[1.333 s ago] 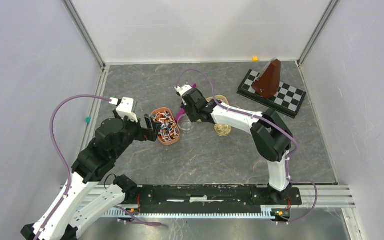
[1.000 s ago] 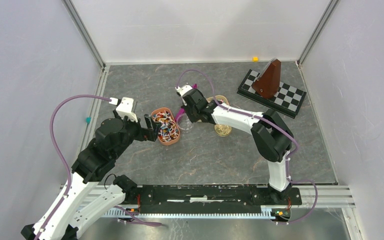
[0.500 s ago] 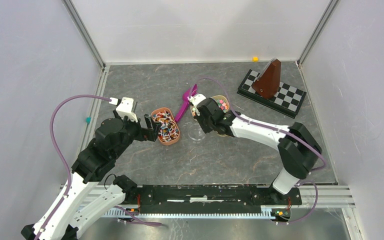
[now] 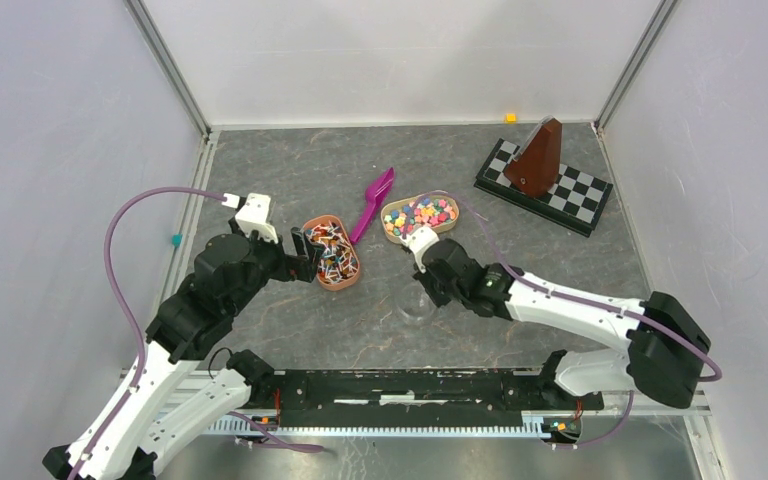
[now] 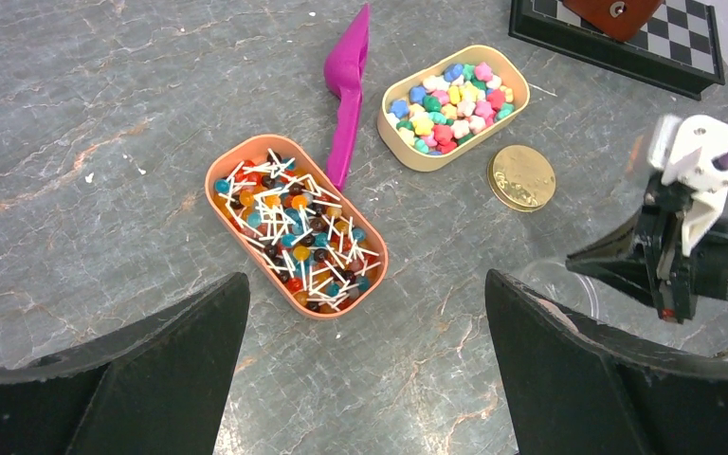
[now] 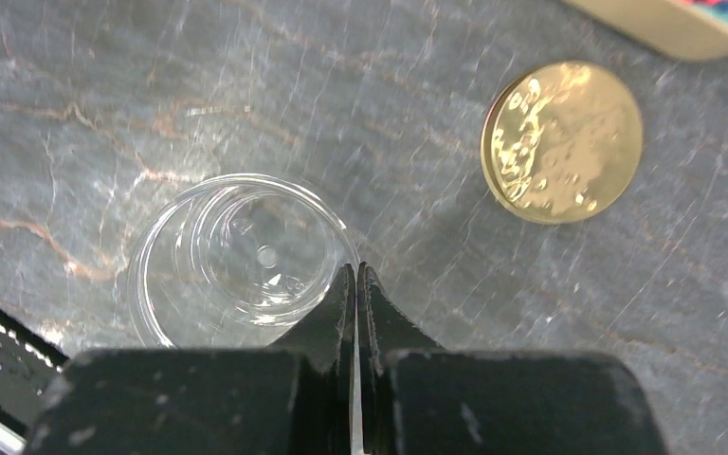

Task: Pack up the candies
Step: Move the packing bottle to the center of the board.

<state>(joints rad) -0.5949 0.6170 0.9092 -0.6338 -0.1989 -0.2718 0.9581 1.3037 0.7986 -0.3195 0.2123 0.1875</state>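
Note:
The candies (image 4: 420, 213) (image 5: 455, 100), tiny star-like pieces in mixed bright colours, fill a tan oval tray (image 5: 400, 136) at mid-table. A clear, empty plastic cup (image 4: 415, 303) (image 6: 237, 261) stands on the table in front of that tray. My right gripper (image 4: 430, 288) (image 6: 354, 268) is shut on the cup's rim, its thin wall pinched between the fingers. My left gripper (image 4: 310, 258) (image 5: 365, 280) hangs wide open over bare table, just near the orange-brown tray, holding nothing.
An orange-brown oval tray of white-stick sweets (image 4: 330, 252) (image 5: 294, 223) sits left of the candies. A pink scoop (image 4: 372, 203) (image 5: 346, 85) lies between the trays. A gold round lid (image 5: 521, 177) (image 6: 562, 142) lies beside the cup. A checkerboard with a brown wedge (image 4: 545, 170) stands back right.
My right gripper has dragged the clear cup from beside the trays toward the near edge, and the arm no longer hides the candies. The left arm has stayed put.

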